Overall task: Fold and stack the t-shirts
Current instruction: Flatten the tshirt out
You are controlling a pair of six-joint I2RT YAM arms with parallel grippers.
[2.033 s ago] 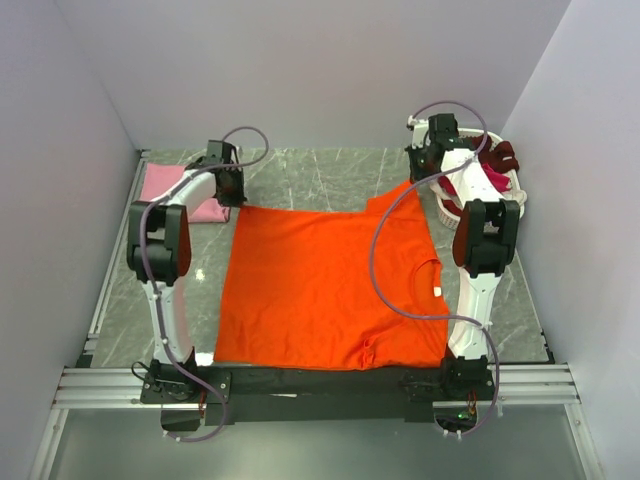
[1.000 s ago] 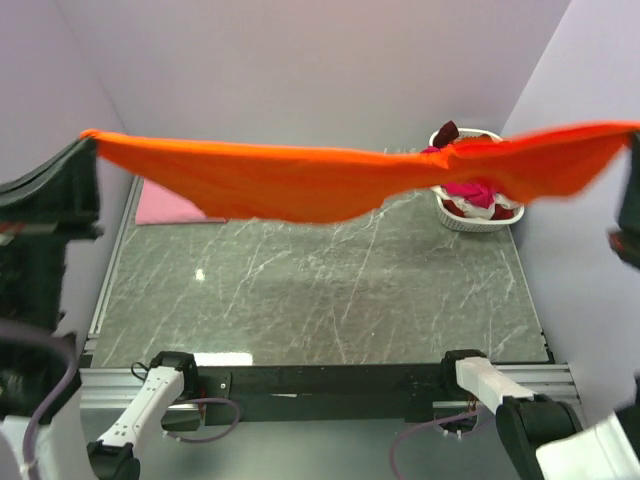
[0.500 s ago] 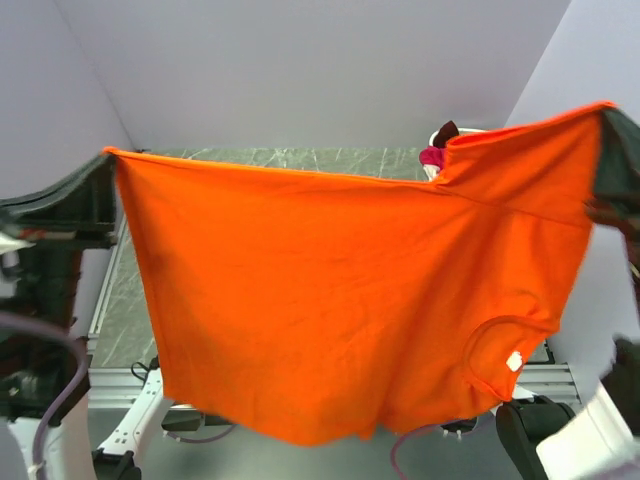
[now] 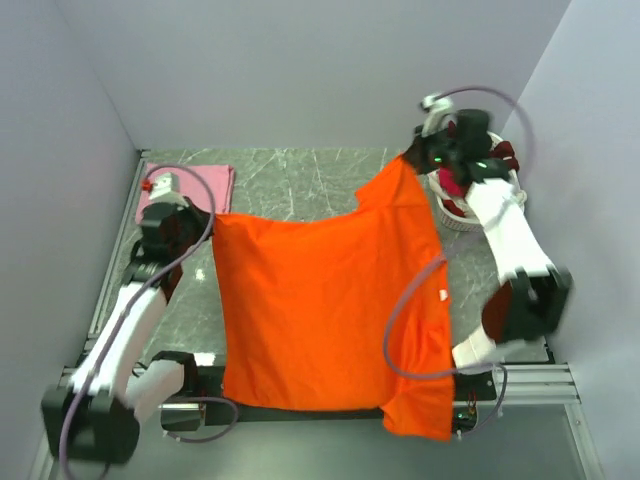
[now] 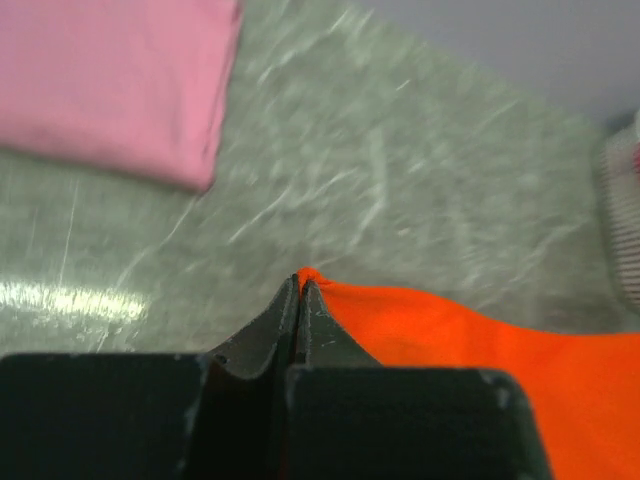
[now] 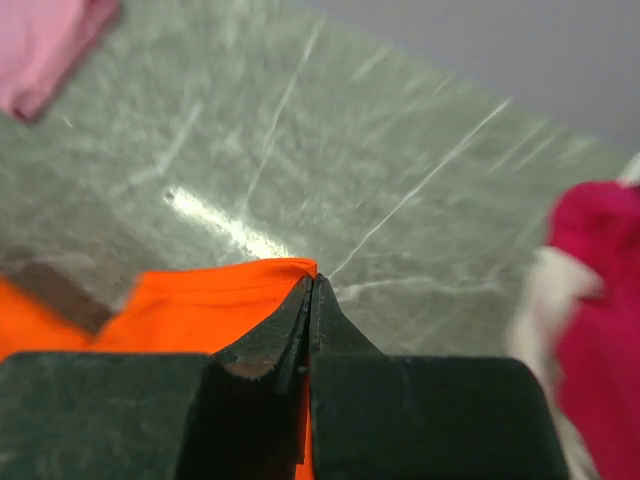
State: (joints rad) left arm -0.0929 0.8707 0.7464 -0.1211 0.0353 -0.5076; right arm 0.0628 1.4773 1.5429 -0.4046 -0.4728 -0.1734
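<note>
- Pink shirt (image 4: 190,188): folded and lying at the far left of the table (image 4: 300,175). It looks like the one finished piece and the start of the stack.
- Left arm (image 4: 140,300): its elbow hangs low at the near left and the forearm reaches toward the far side. The left jaws are closed on the orange shirt's (image 4: 320,300) far-left corner, just beside the pink shirt.
- Orange shirt: unfolded and held up in the air over the middle of the table. Its near edge and one sleeve hang over the front rail. No fold is made yet, so I judge this to be the lay-out step.
- Right arm (image 4: 515,245): bent out along the right side, with the wrist far back beside the basket (image 4: 452,217). The right jaws are closed on the shirt's far-right corner.
- Basket: a magenta shirt (image 4: 458,190) and a maroon shirt (image 4: 505,155) are bunched inside, not yet folded.
</note>
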